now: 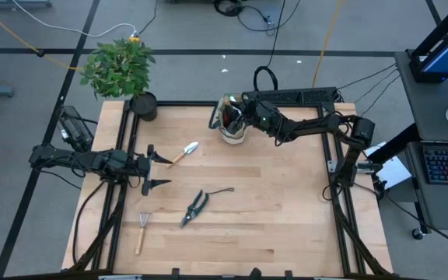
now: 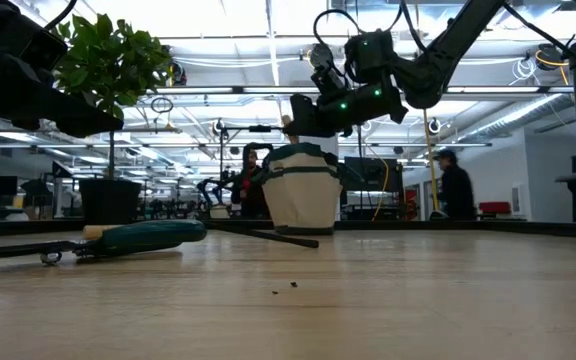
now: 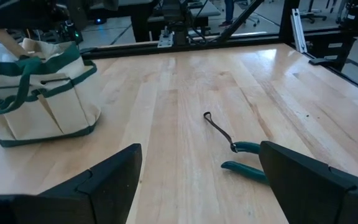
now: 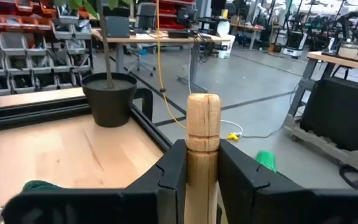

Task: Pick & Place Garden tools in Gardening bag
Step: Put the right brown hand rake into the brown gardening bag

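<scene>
The beige gardening bag with green trim (image 1: 232,124) stands upright at the table's far middle; it also shows in the low view (image 2: 303,190) and the left wrist view (image 3: 36,93). My right gripper (image 4: 202,155) is over the bag (image 1: 238,115), shut on a wood-handled tool whose head is hidden. A silver trowel (image 1: 183,152), dark pruning shears (image 1: 197,206) and a small rake (image 1: 142,229) lie flat on the table. My left gripper (image 1: 159,171) is open and empty at the table's left, near the trowel. My right gripper pinches the tool's wooden handle (image 4: 202,127) between its two fingers, a little below the handle's rounded free end. The fingers come level from the table's right side and lie across the handle. The handle stands upright, free end up; its lower part is hidden by the gripper.
A leafy plant (image 1: 119,66) in a black pot (image 1: 142,105) stands at the table's far left corner. The shears' teal handles lie in front of my left gripper (image 3: 241,155). People stand in the room beyond the table (image 2: 456,185).
</scene>
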Action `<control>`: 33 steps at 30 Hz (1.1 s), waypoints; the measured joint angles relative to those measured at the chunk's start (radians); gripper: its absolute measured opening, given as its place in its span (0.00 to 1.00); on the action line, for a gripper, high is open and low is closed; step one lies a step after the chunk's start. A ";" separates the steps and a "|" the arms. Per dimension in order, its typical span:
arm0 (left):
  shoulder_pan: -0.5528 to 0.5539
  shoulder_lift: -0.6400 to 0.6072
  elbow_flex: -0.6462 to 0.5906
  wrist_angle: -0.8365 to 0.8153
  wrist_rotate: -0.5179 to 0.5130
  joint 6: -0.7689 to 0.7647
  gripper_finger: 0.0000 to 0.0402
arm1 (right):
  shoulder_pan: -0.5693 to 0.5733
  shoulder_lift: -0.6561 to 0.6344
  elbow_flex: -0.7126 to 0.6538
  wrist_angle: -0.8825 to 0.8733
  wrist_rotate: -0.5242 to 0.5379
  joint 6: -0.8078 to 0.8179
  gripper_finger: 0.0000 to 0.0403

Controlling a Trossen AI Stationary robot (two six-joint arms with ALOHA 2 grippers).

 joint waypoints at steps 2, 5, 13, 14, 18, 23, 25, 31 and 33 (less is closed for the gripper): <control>0.000 0.000 0.000 0.000 0.000 -0.001 0.83 | -0.005 0.000 0.000 -0.019 0.016 0.001 0.15; 0.000 0.000 0.000 0.002 0.000 -0.001 0.83 | -0.013 0.000 -0.002 -0.025 0.038 0.003 0.15; 0.000 0.000 0.000 0.003 0.000 -0.004 0.83 | -0.018 0.003 -0.004 0.092 0.037 0.002 0.15; 0.000 0.000 0.000 0.004 0.000 -0.004 0.83 | -0.018 0.003 -0.003 0.105 0.037 0.002 0.15; 0.000 0.000 0.000 0.004 0.000 -0.005 0.83 | -0.018 -0.004 -0.004 0.112 0.042 -0.026 0.15; 0.000 0.000 0.000 0.005 -0.001 -0.005 0.83 | -0.017 -0.007 -0.003 0.092 0.063 -0.091 0.15; 0.000 0.000 0.000 0.005 -0.001 -0.006 0.83 | -0.018 -0.007 -0.003 0.064 0.066 -0.090 0.14; 0.000 0.000 0.000 0.007 -0.028 -0.006 0.83 | -0.018 -0.007 -0.003 -0.022 0.066 -0.036 0.14; 0.000 0.000 0.000 0.008 -0.050 -0.004 0.83 | -0.018 -0.007 -0.003 -0.032 0.054 -0.006 0.14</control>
